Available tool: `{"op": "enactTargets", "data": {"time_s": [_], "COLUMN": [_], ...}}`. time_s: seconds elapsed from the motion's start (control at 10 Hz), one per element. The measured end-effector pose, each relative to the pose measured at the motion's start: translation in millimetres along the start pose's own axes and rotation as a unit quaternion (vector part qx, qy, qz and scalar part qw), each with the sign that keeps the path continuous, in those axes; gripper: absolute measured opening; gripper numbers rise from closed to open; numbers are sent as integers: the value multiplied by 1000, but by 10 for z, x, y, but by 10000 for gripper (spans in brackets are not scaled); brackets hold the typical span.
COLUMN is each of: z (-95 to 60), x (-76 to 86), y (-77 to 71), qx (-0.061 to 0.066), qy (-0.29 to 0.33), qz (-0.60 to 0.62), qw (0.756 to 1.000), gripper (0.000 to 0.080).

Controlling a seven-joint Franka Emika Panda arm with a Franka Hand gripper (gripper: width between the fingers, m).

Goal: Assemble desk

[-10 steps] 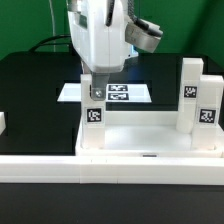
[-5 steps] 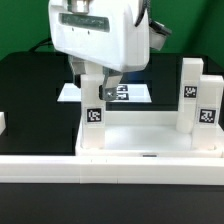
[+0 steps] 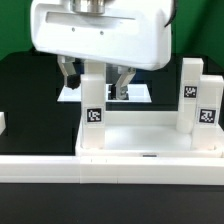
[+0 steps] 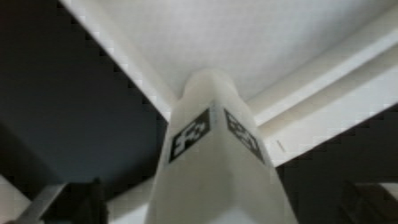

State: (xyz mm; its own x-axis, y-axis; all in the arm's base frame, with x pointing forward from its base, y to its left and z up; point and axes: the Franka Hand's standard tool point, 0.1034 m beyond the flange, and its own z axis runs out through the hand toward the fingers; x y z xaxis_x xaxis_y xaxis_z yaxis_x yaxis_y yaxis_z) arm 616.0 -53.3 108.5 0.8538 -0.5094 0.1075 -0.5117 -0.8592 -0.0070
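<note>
The desk top point(image 3: 150, 130), a white rimmed tray, lies at the exterior view's right. A tagged white leg point(image 3: 95, 108) stands upright in its front corner on the exterior view's left. My gripper point(image 3: 95, 78) hangs open over this leg, one finger point(image 3: 68, 72) on each side and apart from it. Two more legs point(image 3: 190, 95) point(image 3: 209, 112) stand upright at the tray's far side on the exterior view's right. The wrist view looks down the leg point(image 4: 217, 150) onto the desk top point(image 4: 311, 45), with my gripper point(image 4: 222, 208) straddling the leg's top end.
The marker board point(image 3: 140, 92) lies behind the tray on the black table. A long low white rail point(image 3: 60, 165) runs along the front edge. A small white piece point(image 3: 2, 122) shows at the exterior view's left edge.
The gripper has opened wider, looming larger in the exterior view. The leg stays upright in the corner socket.
</note>
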Motion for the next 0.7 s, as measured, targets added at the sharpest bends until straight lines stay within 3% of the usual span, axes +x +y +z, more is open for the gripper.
{"op": "enactTargets", "data": {"time_s": [0.7], "z": [0], "x": [7], "y": [13], "qx": [-7], "qy": [1], "qz": [-223], "qw": [975], "gripper": [649]}}
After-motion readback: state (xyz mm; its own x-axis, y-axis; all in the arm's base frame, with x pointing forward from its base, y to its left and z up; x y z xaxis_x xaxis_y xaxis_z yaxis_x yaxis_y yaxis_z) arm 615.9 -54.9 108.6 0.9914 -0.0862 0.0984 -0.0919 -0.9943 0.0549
